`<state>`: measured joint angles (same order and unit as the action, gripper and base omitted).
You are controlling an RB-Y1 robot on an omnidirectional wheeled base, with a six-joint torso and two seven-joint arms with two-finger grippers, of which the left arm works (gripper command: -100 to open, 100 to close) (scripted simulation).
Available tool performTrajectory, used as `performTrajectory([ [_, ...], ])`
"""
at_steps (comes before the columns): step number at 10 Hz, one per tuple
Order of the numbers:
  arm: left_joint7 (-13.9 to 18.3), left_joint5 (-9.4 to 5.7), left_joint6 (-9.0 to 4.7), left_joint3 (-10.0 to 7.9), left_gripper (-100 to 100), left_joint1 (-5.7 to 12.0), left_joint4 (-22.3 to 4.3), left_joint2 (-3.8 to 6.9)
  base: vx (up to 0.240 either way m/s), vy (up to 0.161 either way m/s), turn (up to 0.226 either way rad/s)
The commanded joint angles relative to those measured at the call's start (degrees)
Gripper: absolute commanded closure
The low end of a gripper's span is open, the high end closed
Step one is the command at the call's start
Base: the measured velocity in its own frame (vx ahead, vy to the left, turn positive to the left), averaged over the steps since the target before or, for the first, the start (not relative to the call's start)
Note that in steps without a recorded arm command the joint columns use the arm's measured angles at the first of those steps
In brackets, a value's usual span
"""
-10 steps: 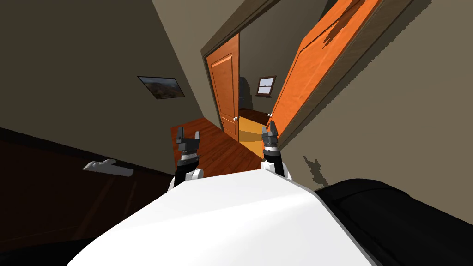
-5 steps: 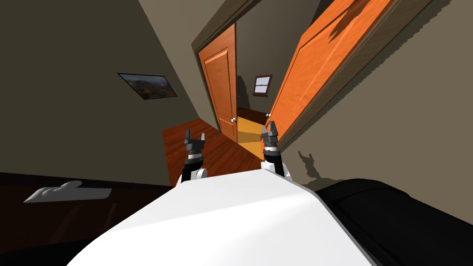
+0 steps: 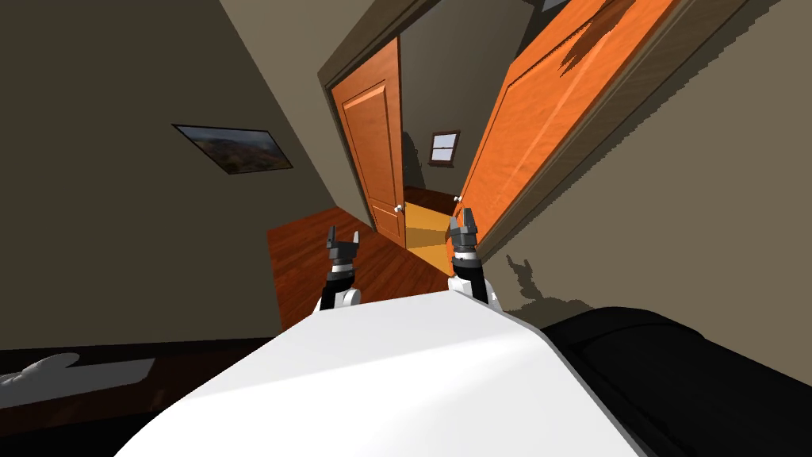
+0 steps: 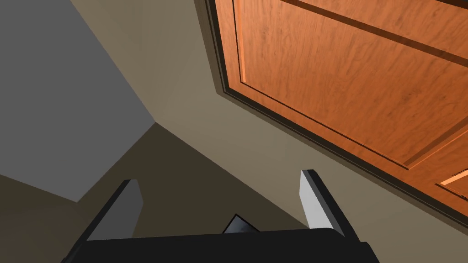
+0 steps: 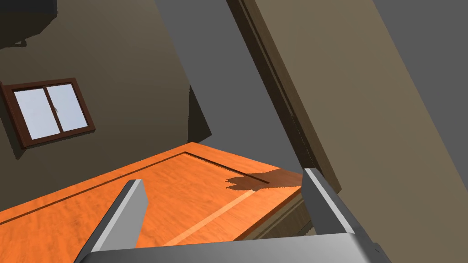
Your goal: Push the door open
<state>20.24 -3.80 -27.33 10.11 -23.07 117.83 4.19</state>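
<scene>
Standing ajar on the right, the big orange door [image 3: 539, 119] leaves a gap onto a further room; I judge it the one to push. The right gripper [image 3: 463, 224] sits just beside its lower edge, fingers spread and empty, probably so a blade can press the panel. The left gripper [image 3: 343, 236], likewise spread and empty, hangs apart, facing a second orange door [image 3: 373, 151]. No writing is readable.

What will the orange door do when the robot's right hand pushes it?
The orange door looks like a stiff panelled slab, so it probably won't bend. It stands ajar, so it should swing, not tip. The right gripper has thin fingers that might slip on its smooth face.
</scene>
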Motion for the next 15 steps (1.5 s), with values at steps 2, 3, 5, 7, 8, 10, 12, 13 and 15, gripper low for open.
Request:
performTrajectory([
  [2, 1.9, -1.38, -0.79, 0.71, -100, 0.98, -2.6, 0.44, 0.102, 0.036, -0.081],
  [3, 3.1, -2.35, -1.36, 1.41, -100, 1.62, -4.5, 0.66, 0.118, 0.046, -0.154],
  [5, 4.5, -3.4, -1.98, 2.18, -100, 2.33, -6.6, 0.83, 0.122, 0.071, -0.117],
  [7, 5.9, -4.46, -2.6, 2.95, -100, 3.03, -8.7, 1.01, 0.085, 0.047, -0.101],
  [8, 6.6, -4.99, -2.91, 3.33, -100, 3.39, -9.7, 1.09, 0.093, 0.05, -0.092],
  [10, 8.7, -6.63, -3.87, 4.52, -100, 4.48, -12.9, 1.31, 0.13, 0.064, -0.16],
  [12, 10.2, -7.75, -4.53, 5.34, -100, 5.23, -15.1, 1.43, 0.096, 0.055, -0.102],
  [13, 10.9, -8.31, -4.86, 5.75, -100, 5.6, -16.2, 1.49, 0.088, 0.058, -0.111],
  [15, 13.2, -10.01, -5.85, 6.98, -100, 6.74, -19.6, 1.65, 0.129, 0.085, -0.171],
])
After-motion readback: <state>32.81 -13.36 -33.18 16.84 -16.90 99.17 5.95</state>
